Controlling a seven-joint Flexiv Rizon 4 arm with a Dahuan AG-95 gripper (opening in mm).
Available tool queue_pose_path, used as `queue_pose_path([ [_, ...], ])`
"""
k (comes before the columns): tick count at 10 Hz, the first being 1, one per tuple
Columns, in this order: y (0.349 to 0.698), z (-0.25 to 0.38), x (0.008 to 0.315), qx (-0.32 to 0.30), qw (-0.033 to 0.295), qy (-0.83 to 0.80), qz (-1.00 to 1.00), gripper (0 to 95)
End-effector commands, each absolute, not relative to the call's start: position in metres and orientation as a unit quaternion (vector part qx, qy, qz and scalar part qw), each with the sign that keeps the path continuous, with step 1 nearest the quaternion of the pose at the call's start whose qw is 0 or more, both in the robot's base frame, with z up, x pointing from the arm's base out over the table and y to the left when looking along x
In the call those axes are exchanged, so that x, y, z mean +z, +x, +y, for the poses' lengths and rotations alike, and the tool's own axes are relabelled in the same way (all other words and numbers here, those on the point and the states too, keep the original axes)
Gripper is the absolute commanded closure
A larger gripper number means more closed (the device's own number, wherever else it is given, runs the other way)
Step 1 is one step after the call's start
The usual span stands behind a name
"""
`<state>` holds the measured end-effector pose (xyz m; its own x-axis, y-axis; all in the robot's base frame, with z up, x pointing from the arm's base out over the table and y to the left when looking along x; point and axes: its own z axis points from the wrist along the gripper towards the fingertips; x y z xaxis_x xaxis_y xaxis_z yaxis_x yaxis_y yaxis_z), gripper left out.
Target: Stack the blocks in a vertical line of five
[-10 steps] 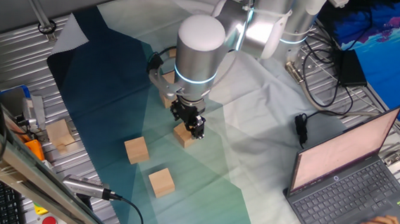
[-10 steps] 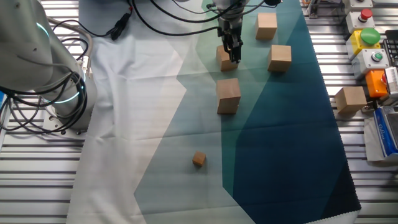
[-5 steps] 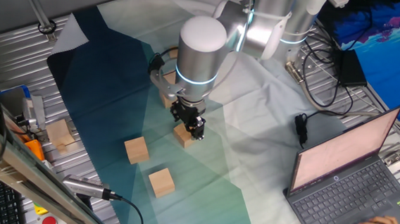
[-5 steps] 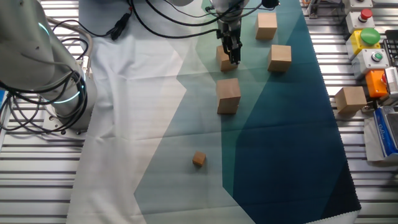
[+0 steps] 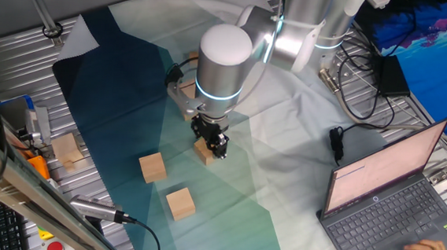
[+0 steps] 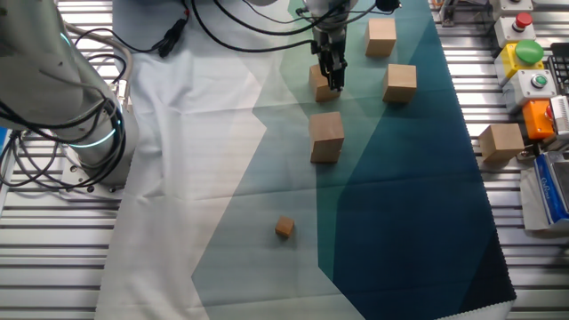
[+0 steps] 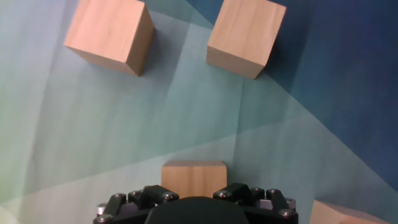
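We see the claw down at the cloth-covered table, its fingers open above one block that rests on the cloth. Two more blocks lie ahead of it in the hand view — well apart from each other. Another block sits nearby, beyond which lies a much smaller cube.

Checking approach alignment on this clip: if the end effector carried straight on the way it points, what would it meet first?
The wooden block directly beneath the end effector, sitting below its fingers; below that, only the cloth. How much gap remains is unclear.
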<state>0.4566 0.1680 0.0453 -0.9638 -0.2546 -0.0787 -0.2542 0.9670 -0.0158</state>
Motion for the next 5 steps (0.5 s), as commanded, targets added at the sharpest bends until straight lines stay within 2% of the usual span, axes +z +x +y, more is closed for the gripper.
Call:
queue_pose_path([
  [1, 0.4565, 0.1673, 0.0444, -0.004, 0.043, -0.127, 0.991, 76.0],
  [2, 0.4561, 0.1677, 0.0437, -0.004, 0.043, -0.126, 0.991, 95.0],
  [5, 0.4565, 0.1666, 0.0515, 0.003, 0.036, -0.123, 0.992, 95.0],
])
